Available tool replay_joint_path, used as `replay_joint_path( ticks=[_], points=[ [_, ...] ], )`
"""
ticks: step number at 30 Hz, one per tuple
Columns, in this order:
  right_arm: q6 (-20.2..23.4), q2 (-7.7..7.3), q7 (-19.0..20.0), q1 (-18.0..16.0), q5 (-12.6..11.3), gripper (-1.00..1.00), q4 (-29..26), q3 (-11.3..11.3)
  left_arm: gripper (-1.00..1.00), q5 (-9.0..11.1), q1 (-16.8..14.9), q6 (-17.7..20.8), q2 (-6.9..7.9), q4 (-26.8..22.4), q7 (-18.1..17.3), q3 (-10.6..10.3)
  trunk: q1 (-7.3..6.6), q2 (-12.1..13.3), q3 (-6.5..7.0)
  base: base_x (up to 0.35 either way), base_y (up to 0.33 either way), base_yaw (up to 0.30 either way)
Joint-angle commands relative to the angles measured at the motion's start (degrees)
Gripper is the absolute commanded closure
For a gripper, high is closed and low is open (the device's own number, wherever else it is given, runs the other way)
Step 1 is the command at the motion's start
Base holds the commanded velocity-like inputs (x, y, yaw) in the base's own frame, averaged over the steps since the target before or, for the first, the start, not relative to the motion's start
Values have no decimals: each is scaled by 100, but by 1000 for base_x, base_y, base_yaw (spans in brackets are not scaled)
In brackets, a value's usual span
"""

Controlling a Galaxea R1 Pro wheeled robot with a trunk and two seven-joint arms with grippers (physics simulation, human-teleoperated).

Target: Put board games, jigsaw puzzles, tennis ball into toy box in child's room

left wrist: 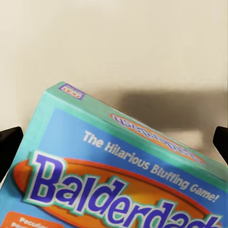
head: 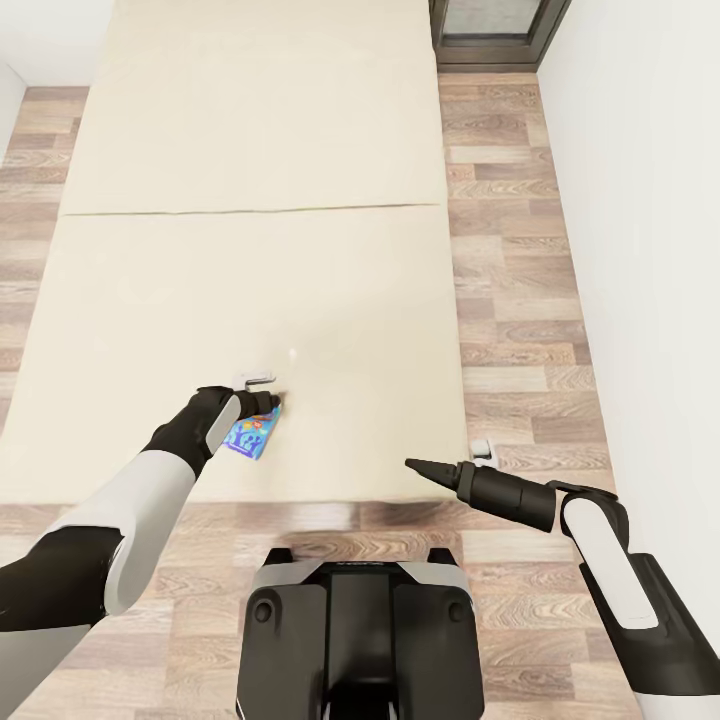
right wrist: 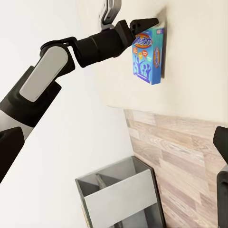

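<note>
A small blue board game [head: 250, 436] with cartoon print sits near the front edge of the bed [head: 250, 280]. My left gripper [head: 267, 408] is shut on it. In the left wrist view the board game [left wrist: 118, 156] is tilted, its far end casts a wide shadow on the mattress, and a dark fingertip [left wrist: 10, 147] sits at each side of the box. The right wrist view shows the left gripper [right wrist: 147, 23] at the board game [right wrist: 148, 54]. My right gripper [head: 412, 463] hangs open over the bed's front right corner, holding nothing.
Wood-plank floor [head: 510, 300] runs along the bed's right side up to a white wall [head: 640, 250]. A dark window frame [head: 490, 40] stands at the far end. My base [head: 355, 620] is at the bed's foot. A grey cabinet [right wrist: 123, 199] stands by the wall.
</note>
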Motion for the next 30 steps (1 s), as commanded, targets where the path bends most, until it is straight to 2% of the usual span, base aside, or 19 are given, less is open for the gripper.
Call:
replay_joint_path(
  ticks=[1,19,30],
  points=[
    [8,-4,48,-3,46,-100,-1,1,-100,60,0,26,6,-9,45,-35,3,-8,-6,-48,0,0],
    [8,-7,48,-3,46,-100,-1,1,-100,60,0,26,6,-9,45,-35,3,-8,-6,-81,0,0],
    [8,-7,48,-3,46,-100,-1,1,-100,60,8,23,6,-9,45,-35,3,-8,-6,-152,0,0]
  ],
)
